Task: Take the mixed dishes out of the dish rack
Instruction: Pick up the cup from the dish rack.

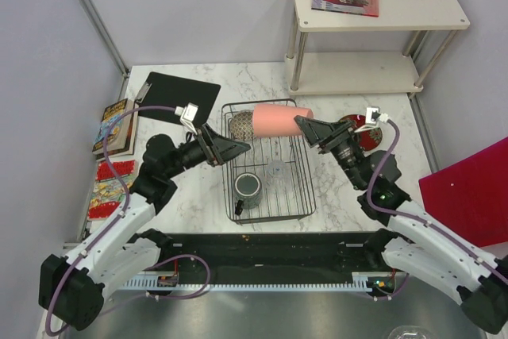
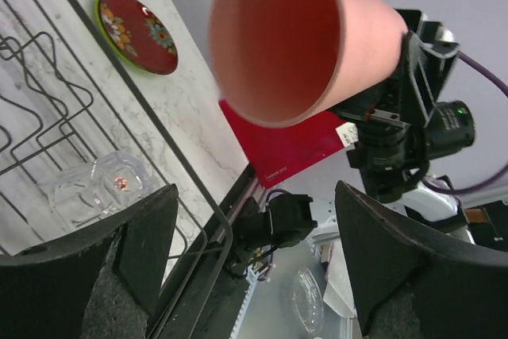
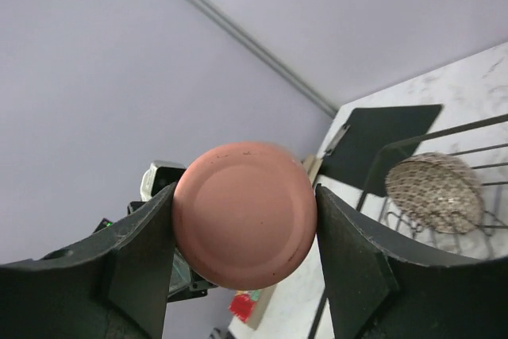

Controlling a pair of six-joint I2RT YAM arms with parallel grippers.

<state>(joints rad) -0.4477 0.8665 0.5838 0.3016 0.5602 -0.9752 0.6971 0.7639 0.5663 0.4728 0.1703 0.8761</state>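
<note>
Closest in, the left arm (image 1: 119,232) and right arm (image 1: 432,236) both reach out over the rack (image 1: 300,190), which sits mid-table with three dishes in it. Just off its right side the red plate (image 2: 139,33) is down on the marble. I think the green plate (image 2: 98,12) is under it, but only a sliver of rim shows, so can't swear to it. The cup (image 1: 282,121) is the one in play: it's up in the air on its side over the far end of the rack, with the right claw (image 1: 305,126) pinched on its base end and its mouth pointing at the left claw (image 1: 240,148). That one's spread wide with nothing in it, just short of the cup's rim. Down in the rack, the bowl (image 1: 242,125) is at the far left, the mug (image 1: 248,188) near left, and the glass (image 1: 275,171) roughly in the middle. My read is this is either a hand-off or a carry out to the table. Either way, smooth tapered plastic held by the narrow end can slide, so I'd keep the squeeze on and move slow. For a hand-off, the left claw should close on the wall near the rim before the right one lets go. For a set-down, I'd stay high enough to clear the bowl, swing past the rack wall, tip it upright and land it well apart from the plates.
</note>
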